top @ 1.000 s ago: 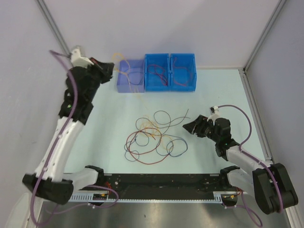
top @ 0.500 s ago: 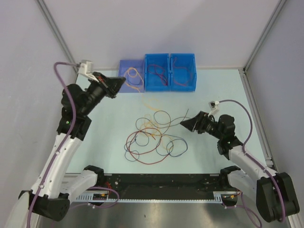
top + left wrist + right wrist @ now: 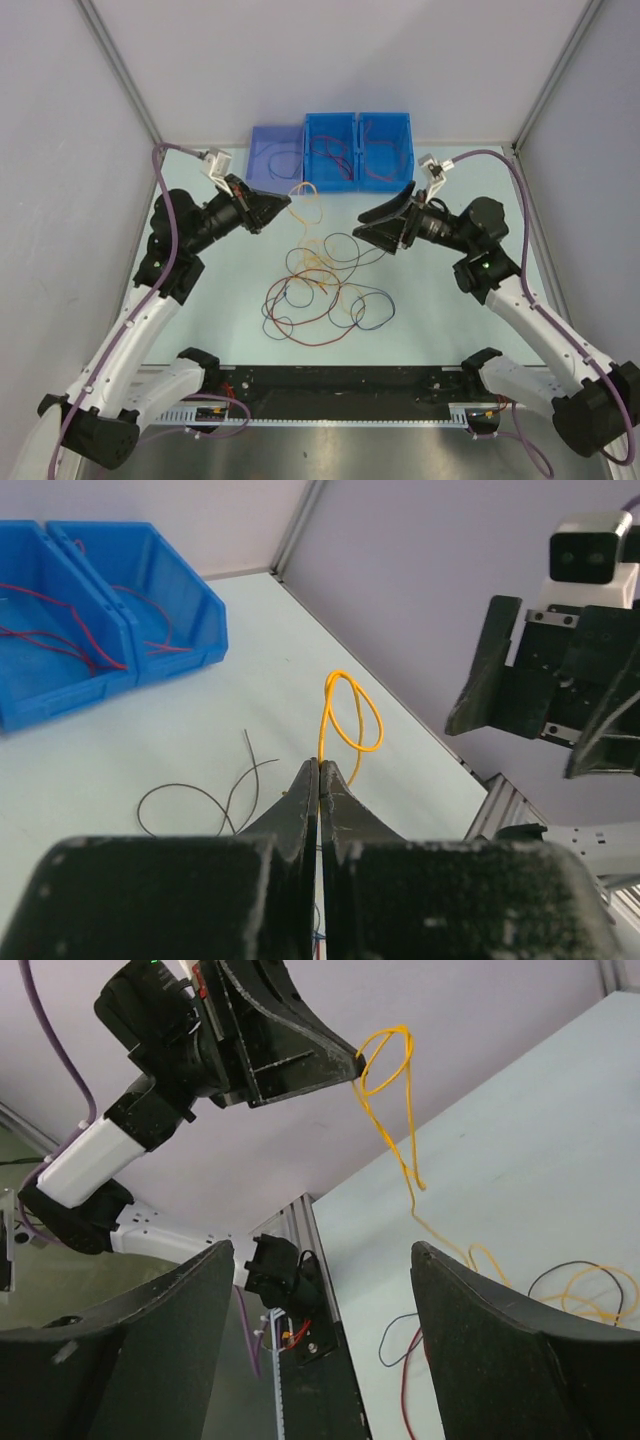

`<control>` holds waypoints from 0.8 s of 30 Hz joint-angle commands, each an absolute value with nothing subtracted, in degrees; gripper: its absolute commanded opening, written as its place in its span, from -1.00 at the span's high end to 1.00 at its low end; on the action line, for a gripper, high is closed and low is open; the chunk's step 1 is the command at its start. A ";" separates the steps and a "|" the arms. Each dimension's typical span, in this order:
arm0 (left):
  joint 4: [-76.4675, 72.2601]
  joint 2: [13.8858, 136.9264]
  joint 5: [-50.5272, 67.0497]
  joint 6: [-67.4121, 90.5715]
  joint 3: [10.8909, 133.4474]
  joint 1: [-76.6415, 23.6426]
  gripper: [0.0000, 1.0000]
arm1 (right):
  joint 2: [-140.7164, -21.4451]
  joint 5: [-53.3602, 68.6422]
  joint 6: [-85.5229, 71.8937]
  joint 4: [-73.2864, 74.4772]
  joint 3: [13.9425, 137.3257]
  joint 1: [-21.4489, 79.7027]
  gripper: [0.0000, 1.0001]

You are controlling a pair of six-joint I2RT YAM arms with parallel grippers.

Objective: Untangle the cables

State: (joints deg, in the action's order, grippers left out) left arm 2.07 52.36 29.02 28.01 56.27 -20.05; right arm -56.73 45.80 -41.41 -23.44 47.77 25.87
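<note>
**Yellow cable pinched before the bins**

Top view: the left tool (image 3: 285, 207), clamped on a yellow cable (image 3: 305, 200), hangs just in front of the blue bins (image 3: 355, 150). The other cables (image 3: 320, 290) lie tangled further from the bins, with bare table (image 3: 450, 300) around them.

Left wrist: the jaws are together on the cable.

Right wrist: the right tool (image 3: 322, 1250) is spread wide and holds nothing.

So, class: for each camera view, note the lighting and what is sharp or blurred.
Top external view: soft, even light, faint shadows, the cables thin but crisp. Left wrist view: the left gripper close and blurred, the yellow cable it pinches sharp. Right wrist view: the right gripper looms dark and soft-edged.
</note>
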 commanded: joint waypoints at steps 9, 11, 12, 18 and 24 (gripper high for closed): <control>-4.57 52.91 30.24 31.64 56.60 -24.52 0.99 | -65.30 33.93 -32.96 -17.05 55.55 32.16 -0.46; -5.18 53.00 30.06 31.90 56.16 -25.05 0.99 | -65.91 33.84 -32.79 -17.58 55.63 33.04 -0.46; -5.45 53.09 29.88 32.08 56.08 -25.48 0.99 | -66.35 33.75 -32.70 -17.75 55.90 33.48 -0.44; -7.38 54.49 29.62 33.05 55.11 -26.89 0.99 | -68.46 32.17 -31.64 -19.16 56.69 35.51 -0.31; -7.74 55.11 29.18 33.05 55.11 -28.12 0.99 | -69.43 30.94 -31.47 -21.18 56.87 35.95 0.69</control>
State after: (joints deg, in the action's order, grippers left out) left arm -5.04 55.11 29.10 32.14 55.22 -27.27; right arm -69.38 32.64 -32.34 -17.41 54.13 35.59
